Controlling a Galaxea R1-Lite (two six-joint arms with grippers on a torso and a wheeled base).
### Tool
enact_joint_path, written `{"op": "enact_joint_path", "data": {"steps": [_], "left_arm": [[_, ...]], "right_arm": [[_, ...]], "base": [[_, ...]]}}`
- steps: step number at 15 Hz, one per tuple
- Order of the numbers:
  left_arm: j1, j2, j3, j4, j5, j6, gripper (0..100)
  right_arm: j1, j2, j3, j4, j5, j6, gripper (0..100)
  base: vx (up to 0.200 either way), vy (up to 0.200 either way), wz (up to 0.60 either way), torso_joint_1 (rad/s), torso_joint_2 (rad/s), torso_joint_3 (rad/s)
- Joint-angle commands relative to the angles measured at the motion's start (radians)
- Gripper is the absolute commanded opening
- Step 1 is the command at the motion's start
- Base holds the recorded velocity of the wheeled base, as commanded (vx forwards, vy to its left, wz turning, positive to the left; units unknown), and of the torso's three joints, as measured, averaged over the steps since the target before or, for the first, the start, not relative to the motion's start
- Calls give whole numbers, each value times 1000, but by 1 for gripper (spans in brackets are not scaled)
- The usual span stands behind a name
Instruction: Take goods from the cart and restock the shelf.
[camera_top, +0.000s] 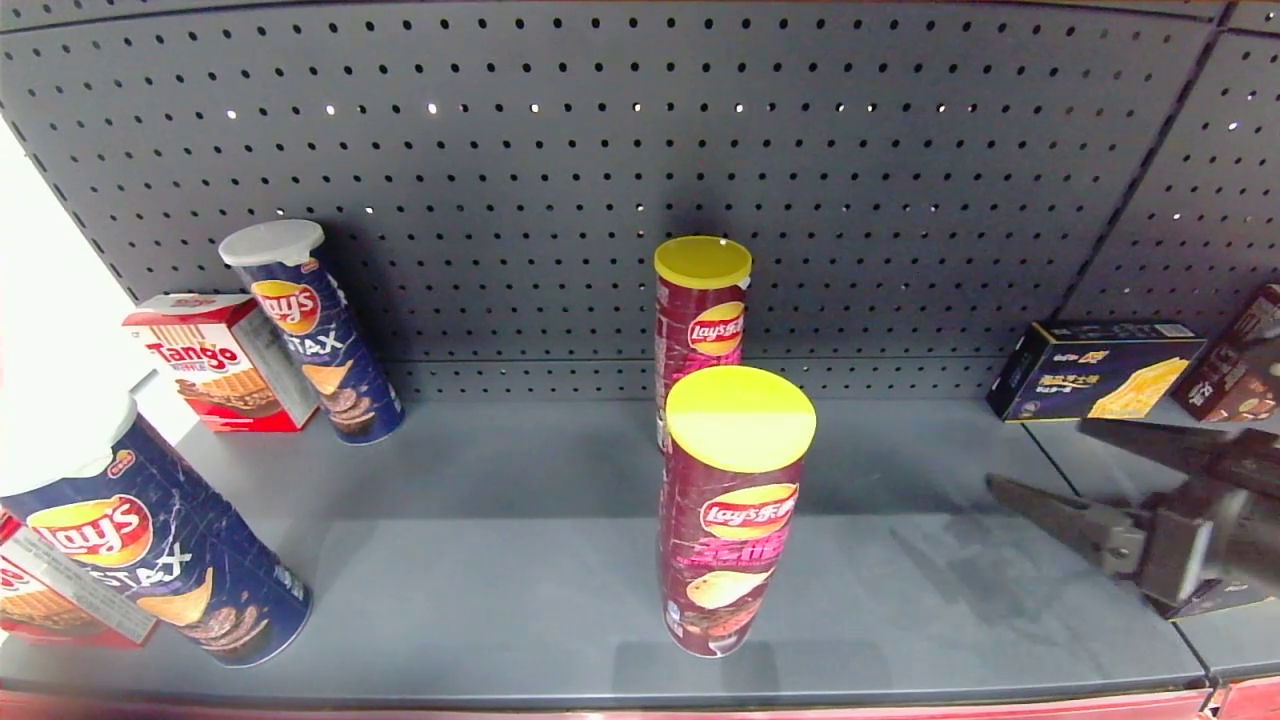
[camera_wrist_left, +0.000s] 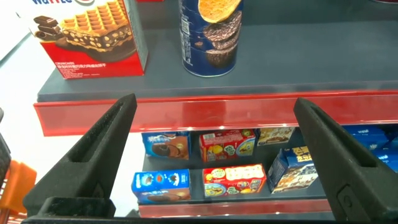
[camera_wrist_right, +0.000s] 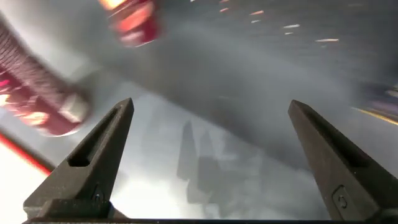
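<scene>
Right gripper (camera_top: 1035, 455) hangs wide open and empty, well right of the front maroon can (camera_top: 733, 520), which stands upright on the shelf (camera_top: 480, 540) just ahead of a second maroon can (camera_top: 702, 310); a clean exit likely means backing straight out, wide of that can, before heading to the cart. Left of the can stand a blue can (camera_top: 320, 340) and wafer box (camera_top: 220, 365); behind it, grey pegboard (camera_top: 600, 150); left gripper (camera_wrist_left: 214, 101), likewise open and empty, sits off the shelf's red lip (camera_wrist_left: 217, 115).

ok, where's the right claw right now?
Head view: right claw hangs open over the right end of the shelf, right of the front maroon can and in front of the dark blue box.
</scene>
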Motion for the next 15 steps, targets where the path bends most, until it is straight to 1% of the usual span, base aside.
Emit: {"op": "enact_joint_path", "data": {"steps": [1,3,6,8,9,11,12,13,15], "left_arm": [[0,1,0,0,0,1,100],[0,1,0,0,-2,2,100],[0,1,0,0,-2,2,100],[0,1,0,0,-2,2,100],[0,1,0,0,-3,4,100],[0,1,0,0,-2,4,100],[0,1,0,0,-2,4,100],[0,1,0,0,-2,2,100],[0,1,0,0,-2,2,100]], "right_arm": [[-118,-396,212,12,-80,-3,100],[-126,-563,358,14,-98,-3,100],[-161,-742,464,46,-130,-3,100],[-198,-844,485,130,-140,8,100],[-201,-936,514,223,-141,14,100],[-203,-1003,539,325,-138,37,100],[-203,-1003,539,325,-135,38,100],[-177,-1002,539,328,-74,49,100],[-149,-1003,539,327,-54,48,100]], "base": [[0,0,0,0,0,0],[0,0,0,0,0,0],[0,0,0,0,0,0],[0,0,0,0,0,0],[0,0,0,0,0,0],[0,0,0,0,0,0],[0,0,0,0,0,0],[0,0,0,0,0,0],[0,0,0,0,0,0]]}}
